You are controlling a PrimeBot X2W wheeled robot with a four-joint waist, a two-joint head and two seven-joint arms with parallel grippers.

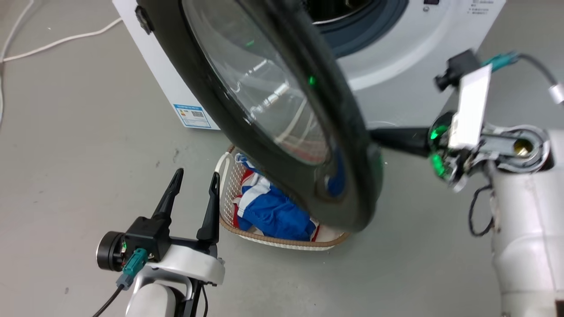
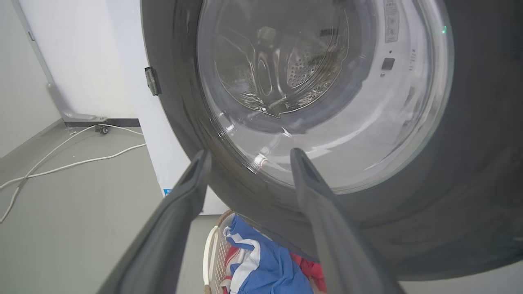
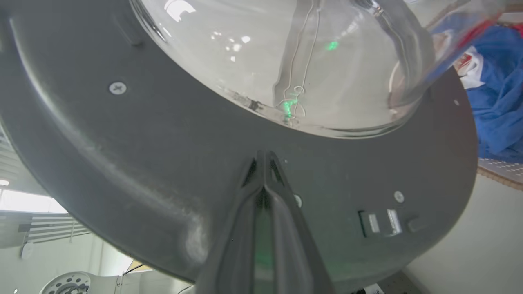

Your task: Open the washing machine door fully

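Head view: washing machine door (image 1: 264,101) stands swung partway out from the white machine (image 1: 396,75), hanging over the laundry basket (image 1: 282,243). Left hand (image 1: 197,175) lower left, fingers apart, empty, just beside the basket. Right hand (image 1: 387,137) reaches the door's far edge; finger state unreadable here.

Left wrist view: spread fingers (image 2: 179,212) frame the door's outer face; steel drum (image 2: 278,73) visible through the glass.

Right wrist view: right-hand fingers pressed together, tips against the door's grey inner face, just below the glass bowl (image 3: 306,61); latch (image 3: 380,222) nearby.

Grey floor (image 1: 79,132) — smooth, lightly scuffed — with white cables (image 2: 69,165) trailing toward a white wall (image 2: 81,61) edged by a dark skirting strip (image 2: 122,122).
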